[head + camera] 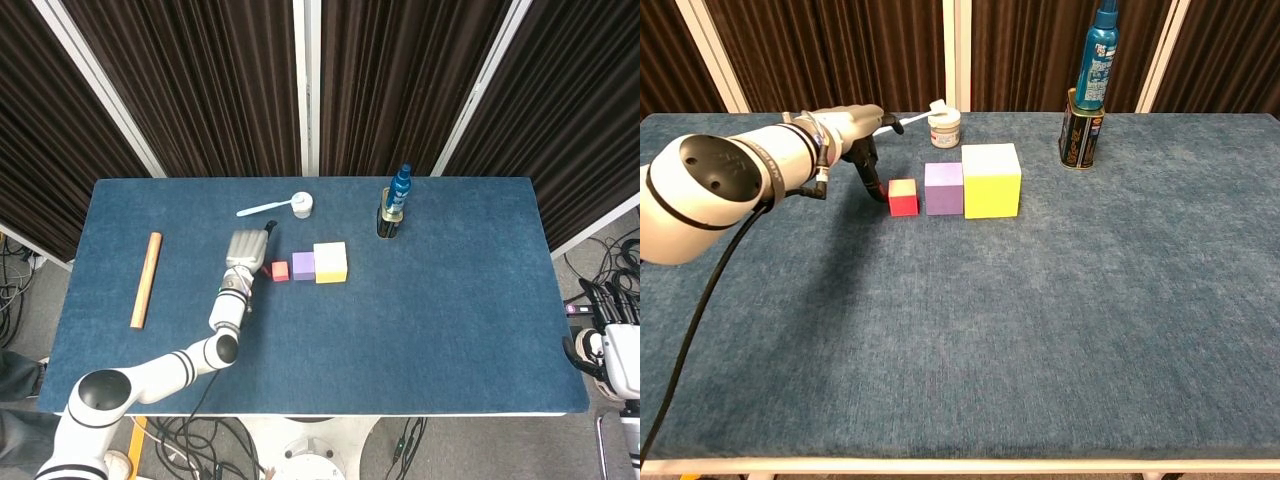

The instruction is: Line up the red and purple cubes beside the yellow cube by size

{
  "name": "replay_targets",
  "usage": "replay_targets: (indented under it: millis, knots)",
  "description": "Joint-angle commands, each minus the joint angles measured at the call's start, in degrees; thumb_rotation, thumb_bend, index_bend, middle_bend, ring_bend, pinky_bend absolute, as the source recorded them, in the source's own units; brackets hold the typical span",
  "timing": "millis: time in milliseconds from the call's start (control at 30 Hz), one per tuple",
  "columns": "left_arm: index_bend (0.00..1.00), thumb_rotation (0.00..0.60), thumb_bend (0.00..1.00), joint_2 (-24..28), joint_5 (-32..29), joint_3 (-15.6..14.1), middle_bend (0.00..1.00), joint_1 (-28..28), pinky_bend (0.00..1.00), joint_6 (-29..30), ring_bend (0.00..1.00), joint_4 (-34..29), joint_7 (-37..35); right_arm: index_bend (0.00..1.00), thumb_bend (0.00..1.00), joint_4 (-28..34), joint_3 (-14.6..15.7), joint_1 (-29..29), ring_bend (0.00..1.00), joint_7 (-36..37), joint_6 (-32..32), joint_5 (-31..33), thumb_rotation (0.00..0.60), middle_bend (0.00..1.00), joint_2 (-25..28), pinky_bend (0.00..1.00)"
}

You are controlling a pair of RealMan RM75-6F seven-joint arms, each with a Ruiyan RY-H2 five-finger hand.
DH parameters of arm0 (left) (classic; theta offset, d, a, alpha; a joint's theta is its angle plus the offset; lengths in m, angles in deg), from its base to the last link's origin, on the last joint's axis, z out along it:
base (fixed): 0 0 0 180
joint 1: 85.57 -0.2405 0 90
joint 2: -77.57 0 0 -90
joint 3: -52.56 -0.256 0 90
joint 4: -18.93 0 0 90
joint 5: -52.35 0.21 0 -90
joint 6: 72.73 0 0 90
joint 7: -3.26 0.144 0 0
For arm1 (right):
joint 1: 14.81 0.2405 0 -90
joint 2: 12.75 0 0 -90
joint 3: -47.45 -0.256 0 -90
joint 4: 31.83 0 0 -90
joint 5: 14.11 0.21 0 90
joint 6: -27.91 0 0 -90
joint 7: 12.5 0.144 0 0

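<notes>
Three cubes in a row on the blue table, nearer the far edge than the near one, a little left of the middle: yellow cube largest, purple cube against its left face, red cube smallest, just left of the purple with a thin gap or none — too fine to tell. Same order in the chest view: yellow cube, purple cube, red cube, front faces roughly level.

Left hand just left of the red cube, reaching in from the near left corner, dark fingers pointing down towards the cloth close beside the cube; touching it or not, cannot tell. Nothing seen in its grasp, but fingers too hidden behind the wrist to call spread or curled. Red cube thus between this hand and the purple one.

Right hand off the table, beyond the near right corner, hanging by the right edge, dark fingers pointing up, holding nothing; how wide, cannot tell.

Elsewhere: wooden stick near the left edge; small white jar with a pale blue spoon towards the far edge; blue bottle and dark can right of the cubes.
</notes>
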Motion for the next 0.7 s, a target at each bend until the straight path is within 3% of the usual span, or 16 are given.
replay_targets:
  millis: [33,700]
  knots:
    - [0.17,0.6,0.12,-0.2,0.4,0.2,0.94,0.1,1.0,-0.3,1.0,0.3,-0.3,0.0,0.27,0.1,0.0,-0.1,0.0,-0.1,0.0,0.0,0.6,0.11,0.0,0.08]
    - [0.17,0.6,0.12,-1.4,2.0,1.2,0.94,0.8,1.0,-1.5,1.0,1.6,-1.2,0.0,0.27,0.0,-0.1,-0.4,0.0,0.2,-0.1,0.5,0.6,0.11,0.2,0.08]
